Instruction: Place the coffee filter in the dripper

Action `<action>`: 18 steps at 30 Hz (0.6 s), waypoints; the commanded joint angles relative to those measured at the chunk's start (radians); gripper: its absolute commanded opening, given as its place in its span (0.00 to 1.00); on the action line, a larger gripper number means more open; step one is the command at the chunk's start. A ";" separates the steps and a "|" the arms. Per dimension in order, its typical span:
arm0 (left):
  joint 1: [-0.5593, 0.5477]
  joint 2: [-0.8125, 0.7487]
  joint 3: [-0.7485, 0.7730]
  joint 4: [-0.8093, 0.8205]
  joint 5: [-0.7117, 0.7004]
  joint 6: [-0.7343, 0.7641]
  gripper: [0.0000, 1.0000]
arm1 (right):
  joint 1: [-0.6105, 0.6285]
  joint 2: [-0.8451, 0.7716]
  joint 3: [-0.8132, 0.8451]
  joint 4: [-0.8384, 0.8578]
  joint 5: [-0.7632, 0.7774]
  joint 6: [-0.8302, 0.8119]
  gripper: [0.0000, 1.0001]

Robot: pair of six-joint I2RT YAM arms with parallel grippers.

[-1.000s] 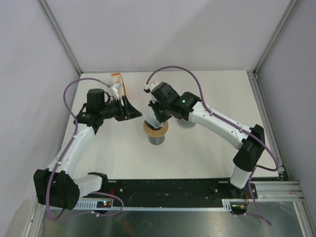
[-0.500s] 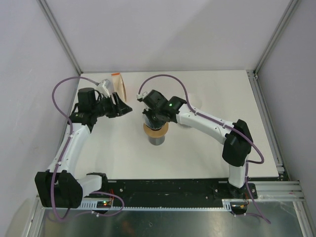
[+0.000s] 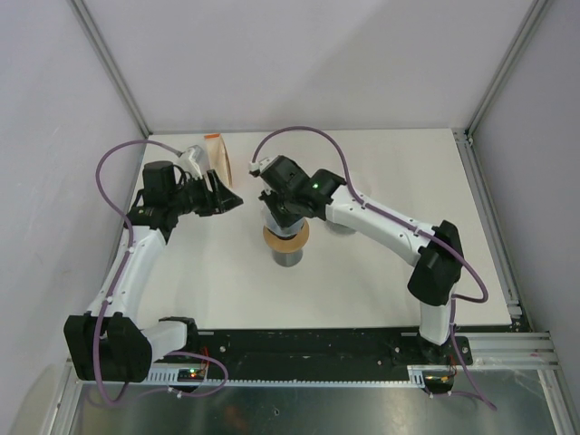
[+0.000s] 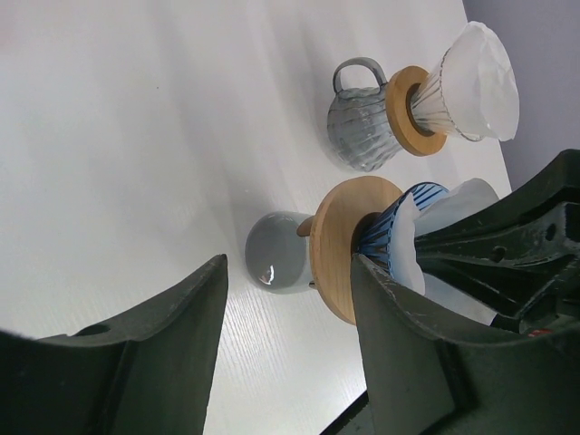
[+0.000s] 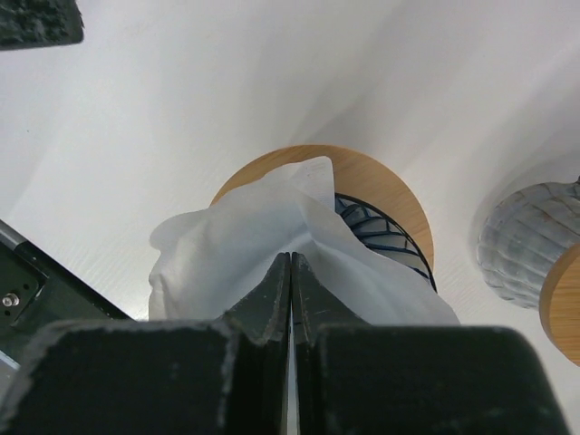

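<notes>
The blue ribbed dripper (image 5: 385,234) with a wooden collar (image 3: 285,239) stands on a grey cup (image 4: 276,254) at the table's middle. The white coffee filter (image 5: 231,240) lies crumpled in the dripper's mouth and sticks out of it. My right gripper (image 5: 290,258) is shut, its tips pinched into a fold of the filter directly over the dripper; in the top view it (image 3: 276,216) covers the dripper's top. My left gripper (image 3: 230,199) is open and empty, to the left of the dripper and apart from it, its jaws (image 4: 290,272) facing the dripper.
A second glass dripper with a filter (image 4: 471,82) sits on a ribbed grey mug (image 4: 358,122) right of the first, mostly under my right arm in the top view (image 3: 343,223). An orange-edged filter holder (image 3: 216,154) stands at the back left.
My left gripper has drawn back to the left, away from the dripper. My right arm has swung and its gripper has shifted slightly left over the dripper.
</notes>
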 commanded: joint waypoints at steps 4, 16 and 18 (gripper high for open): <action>0.006 0.000 0.030 0.011 0.014 0.026 0.61 | 0.002 -0.011 0.088 -0.051 0.050 -0.015 0.00; 0.006 0.015 0.074 0.029 -0.214 0.232 0.70 | -0.058 -0.242 0.108 -0.025 0.251 -0.083 0.27; 0.006 0.011 0.070 0.055 -0.268 0.258 0.75 | -0.113 -0.335 0.008 0.045 0.268 -0.095 0.47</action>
